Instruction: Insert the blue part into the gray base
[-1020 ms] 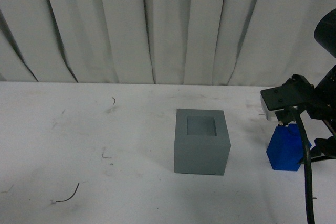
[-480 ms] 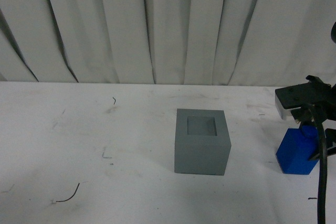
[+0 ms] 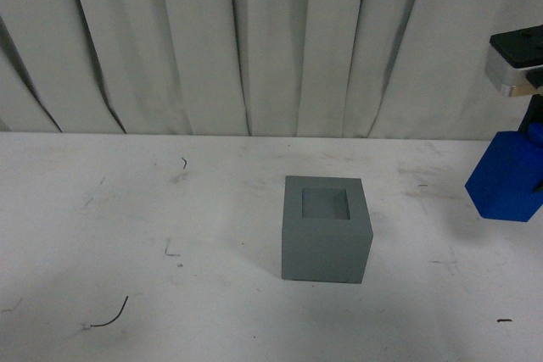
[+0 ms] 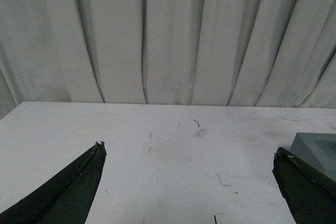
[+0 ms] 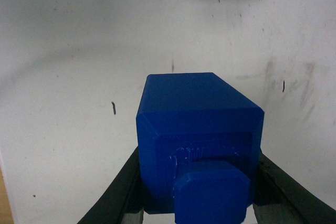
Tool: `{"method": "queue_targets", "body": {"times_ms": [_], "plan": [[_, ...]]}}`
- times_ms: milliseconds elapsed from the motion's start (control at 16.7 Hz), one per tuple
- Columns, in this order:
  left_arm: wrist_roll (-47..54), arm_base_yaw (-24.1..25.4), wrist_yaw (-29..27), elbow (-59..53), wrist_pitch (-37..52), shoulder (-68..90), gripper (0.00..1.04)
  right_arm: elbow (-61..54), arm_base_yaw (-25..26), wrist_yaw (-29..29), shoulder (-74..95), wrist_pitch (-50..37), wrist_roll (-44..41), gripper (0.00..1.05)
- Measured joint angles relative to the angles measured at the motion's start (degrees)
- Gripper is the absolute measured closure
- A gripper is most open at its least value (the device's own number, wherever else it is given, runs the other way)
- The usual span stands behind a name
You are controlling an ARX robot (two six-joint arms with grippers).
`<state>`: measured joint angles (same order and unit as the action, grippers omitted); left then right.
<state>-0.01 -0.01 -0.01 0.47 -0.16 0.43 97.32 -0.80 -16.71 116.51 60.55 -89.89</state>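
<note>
At table centre, nearest: gray base (image 3: pixel 327 231) sits on white table (image 3: pixel 127 226), recess up | right edge, well apart: blue part (image 3: pixel 507 177) off the table, right gripper (image 5: pixel 198 182) clamped on its sides | left gripper (image 4: pixel 189 150) spread wide, holding nothing | far: pale curtain (image 3: pixel 212 40)

Right tool (image 5: pixel 197 161) aloft, clamped on the blue part (image 5: pixel 194 114) — left tool (image 4: pixel 189 149) spread wide
</note>
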Motion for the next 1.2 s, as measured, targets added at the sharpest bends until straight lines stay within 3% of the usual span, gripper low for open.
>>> {"method": "queue_targets", "body": {"times_ms": [600, 1200], "plan": [[0.00, 0.00, 0.00, 0.00, 0.00, 0.00, 0.07, 8.94, -14.67, -1.16, 6.86, 2.69, 9.94, 0.58], [0.02, 0.00, 0.00, 0.00, 0.00, 0.00, 0.07, 20.35, -18.45, 2.10, 13.68, 5.40, 14.14, 0.58]]}}
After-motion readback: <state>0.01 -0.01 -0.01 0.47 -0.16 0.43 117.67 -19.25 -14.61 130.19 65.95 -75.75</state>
